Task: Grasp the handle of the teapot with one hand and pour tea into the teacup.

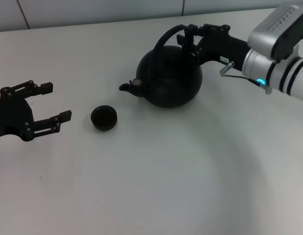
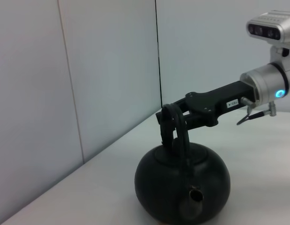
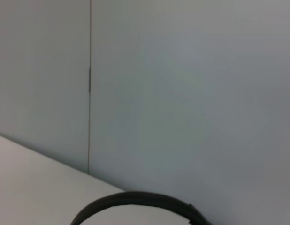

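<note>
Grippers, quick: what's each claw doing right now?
Left gripper: open, empty, beside the teacup.
Right gripper: at the teapot's handle; grip cannot be told.

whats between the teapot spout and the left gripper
In the head view, the teacup sits on the table between the teapot spout and the open left gripper, apart from both. The right gripper is at the handle.

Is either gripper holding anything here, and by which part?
The right gripper is at the teapot, by its handle, but whether it is gripping it cannot be told. The left gripper is open, holding nothing.
</note>
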Robot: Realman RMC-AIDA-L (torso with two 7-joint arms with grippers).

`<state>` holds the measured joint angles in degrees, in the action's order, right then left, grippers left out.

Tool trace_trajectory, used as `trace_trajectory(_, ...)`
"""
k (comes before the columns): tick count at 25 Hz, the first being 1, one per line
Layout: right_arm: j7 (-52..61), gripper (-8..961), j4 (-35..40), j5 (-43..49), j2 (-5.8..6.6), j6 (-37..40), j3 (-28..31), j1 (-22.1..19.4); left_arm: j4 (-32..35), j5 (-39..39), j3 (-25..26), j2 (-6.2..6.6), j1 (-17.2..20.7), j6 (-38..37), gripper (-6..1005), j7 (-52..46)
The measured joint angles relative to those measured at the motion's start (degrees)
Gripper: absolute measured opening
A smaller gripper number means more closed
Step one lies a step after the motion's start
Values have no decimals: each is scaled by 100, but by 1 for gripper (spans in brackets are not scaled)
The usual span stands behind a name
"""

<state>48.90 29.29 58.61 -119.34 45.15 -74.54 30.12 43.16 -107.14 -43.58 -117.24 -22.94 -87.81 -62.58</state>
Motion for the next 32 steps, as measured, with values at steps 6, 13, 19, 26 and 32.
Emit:
trace_trajectory(6, 37, 379, 325, -34, -15, 363, 9, -414, 0, 129, 25, 0, 0, -41, 788, -22)
trace_trajectory(13, 274, 379, 469, 1, 17, 1094, -4, -836, -5, 426, 29, 0, 11, -68, 788, -47)
trace_trajectory(19, 727, 379, 929, 595, 66, 1875, 132, -1296, -36, 576, 37, 9, 76, -204, 788, -52)
trace_trajectory(26, 2228, 380, 1869, 3200, 129, 3625, 1486, -1495, -67, 548, 37, 38, 138, -494, 788, -53)
trace_trajectory(32, 2180, 379, 2179, 3870, 194, 4555, 2246, -1497, -78, 536, 0, 27, 235, -689, 788, -53)
